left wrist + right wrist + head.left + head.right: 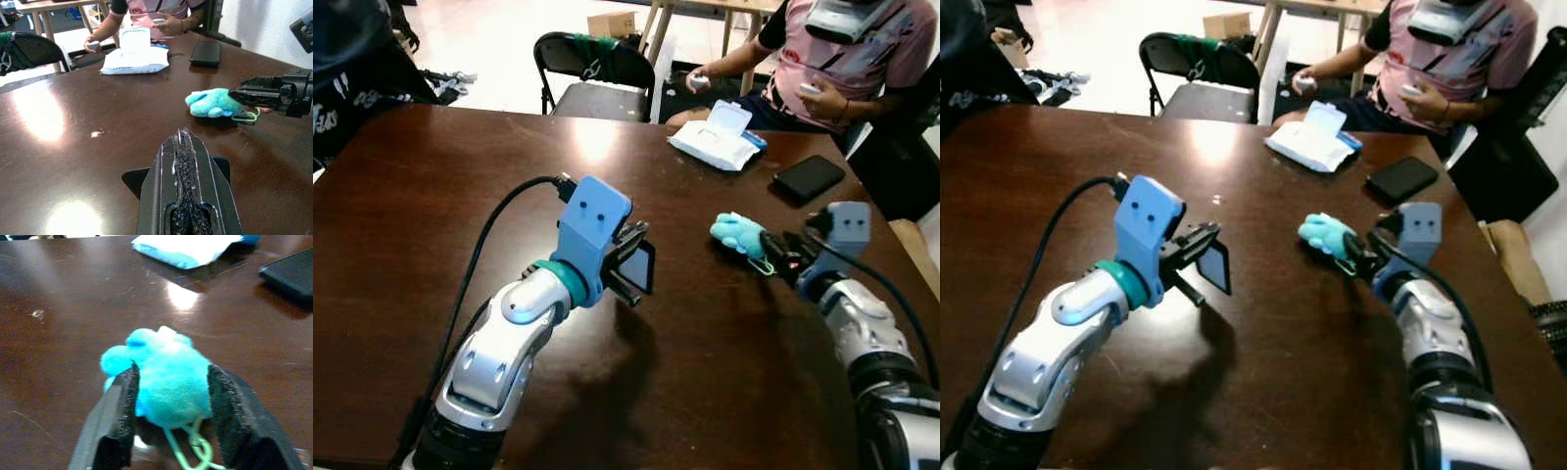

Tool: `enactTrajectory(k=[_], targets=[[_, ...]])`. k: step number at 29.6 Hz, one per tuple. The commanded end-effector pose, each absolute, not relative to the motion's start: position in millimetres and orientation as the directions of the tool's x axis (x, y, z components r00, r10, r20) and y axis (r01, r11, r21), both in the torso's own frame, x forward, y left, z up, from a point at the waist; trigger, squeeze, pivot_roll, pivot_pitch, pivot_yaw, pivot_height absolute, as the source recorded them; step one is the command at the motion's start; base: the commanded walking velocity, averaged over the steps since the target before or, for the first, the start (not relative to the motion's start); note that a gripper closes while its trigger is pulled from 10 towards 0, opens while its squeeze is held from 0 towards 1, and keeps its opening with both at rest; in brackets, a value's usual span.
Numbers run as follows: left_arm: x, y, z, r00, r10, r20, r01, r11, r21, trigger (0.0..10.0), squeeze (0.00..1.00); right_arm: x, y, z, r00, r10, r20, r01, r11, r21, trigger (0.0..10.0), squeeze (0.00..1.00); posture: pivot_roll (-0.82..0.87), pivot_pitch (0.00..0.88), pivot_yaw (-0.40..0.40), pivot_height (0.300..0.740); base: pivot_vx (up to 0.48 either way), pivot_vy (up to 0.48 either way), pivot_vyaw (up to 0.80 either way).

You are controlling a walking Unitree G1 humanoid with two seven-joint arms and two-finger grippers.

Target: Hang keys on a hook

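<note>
While the fluffy turquoise plush keychain (166, 382) lies on the glossy dark wood table (431, 196), right hand (171, 423) points at its near end, rough black pads open, not yet around it. Left hand (183, 196) pressed together, hovering nearby.

Layout of the tabletop (431, 186) with both robot hands.
The plush keychain (738, 235) lies on the tabletop right of centre, just ahead of the open fingers of the right hand (773, 257), whose pads are not yet around it. The left hand (634, 262) hovers over the middle, left of the keychain and apart from it. Behind the keychain lie a wipes packet (720, 142) and, to its right, a phone (809, 177). A person (842, 59) sits beyond the far edge; a chair (592, 69) stands to that person's right.
</note>
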State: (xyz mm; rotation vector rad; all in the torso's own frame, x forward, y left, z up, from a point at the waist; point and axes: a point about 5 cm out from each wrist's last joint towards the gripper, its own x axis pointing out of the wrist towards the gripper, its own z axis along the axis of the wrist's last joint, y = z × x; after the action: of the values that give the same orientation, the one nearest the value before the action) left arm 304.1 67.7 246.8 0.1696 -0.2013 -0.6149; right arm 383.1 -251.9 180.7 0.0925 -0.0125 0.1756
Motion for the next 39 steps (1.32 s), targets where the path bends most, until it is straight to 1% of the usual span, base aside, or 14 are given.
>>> enactTrajectory(k=[1,15,20,21,22,24,29,32,34,39], targets=[[302.9,67.0,244.8,0.800,-0.586,0.131,0.554,0.804,0.215,10.0,0.00,383.8,-247.0,174.5,0.981,0.194,-0.027,-0.191,0.978,0.078,10.0,1.00,0.07,0.175,0.046,0.740,0.000,0.000,0.00],[303.1,66.0,244.2,0.798,-0.588,0.132,0.557,0.803,0.211,10.0,0.00,385.1,-247.4,175.1,0.977,0.204,-0.054,-0.202,0.978,0.052,10.0,1.00,0.07,0.170,0.046,0.740,0.000,0.000,0.00],[303.7,65.8,244.7,0.798,-0.588,0.132,0.557,0.803,0.212,10.0,0.00,394.6,-237.7,194.7,0.977,0.211,-0.012,-0.210,0.976,0.051,10.0,1.00,0.07,0.172,0.046,0.740,0.000,0.000,0.00],[303.9,65.5,244.8,0.798,-0.588,0.132,0.557,0.803,0.213,10.0,0.00,397.7,-232.1,197.0,0.978,0.208,-0.018,-0.207,0.977,0.044,10.0,0.00,0.07,0.174,0.045,0.740,0.000,0.000,0.00],[303.9,65.5,244.8,0.798,-0.588,0.132,0.557,0.803,0.213,10.0,0.00,397.7,-232.1,197.0,0.978,0.208,-0.018,-0.207,0.977,0.044,10.0,0.00,0.07,0.174,0.045,0.740,0.000,0.000,0.00],[304.0,65.2,245.0,0.799,-0.587,0.132,0.555,0.803,0.215,10.0,0.00,400.7,-223.5,195.9,0.978,0.203,-0.035,-0.202,0.979,0.033,10.0,0.00,0.08,0.175,0.043,0.740,0.000,0.000,0.00],[303.6,64.4,245.1,0.800,-0.586,0.133,0.554,0.805,0.212,10.0,0.00,402.2,-217.2,194.0,0.978,0.205,-0.047,-0.205,0.979,0.023,10.0,0.00,0.08,0.176,0.042,0.740,0.000,0.000,0.00],[303.4,61.7,246.2,0.795,-0.591,0.135,0.561,0.801,0.208,10.0,0.00,401.6,-220.0,193.8,0.979,0.200,-0.051,-0.199,0.980,0.012,10.0,0.00,0.08,0.172,0.047,0.740,0.000,0.000,0.00],[305.0,55.4,250.5,0.777,-0.613,0.143,0.580,0.786,0.217,10.0,0.00,398.5,-228.8,189.8,0.981,0.184,-0.068,-0.185,0.983,-0.005,10.0,0.00,0.07,0.167,0.058,0.740,0.000,0.000,0.00],[306.3,51.3,253.2,0.766,-0.626,0.148,0.592,0.776,0.220,10.0,0.00,395.7,-235.0,185.5,0.981,0.174,-0.084,-0.176,0.984,-0.015,10.0,0.00,0.06,0.161,0.059,0.740,0.000,0.000,0.00]])
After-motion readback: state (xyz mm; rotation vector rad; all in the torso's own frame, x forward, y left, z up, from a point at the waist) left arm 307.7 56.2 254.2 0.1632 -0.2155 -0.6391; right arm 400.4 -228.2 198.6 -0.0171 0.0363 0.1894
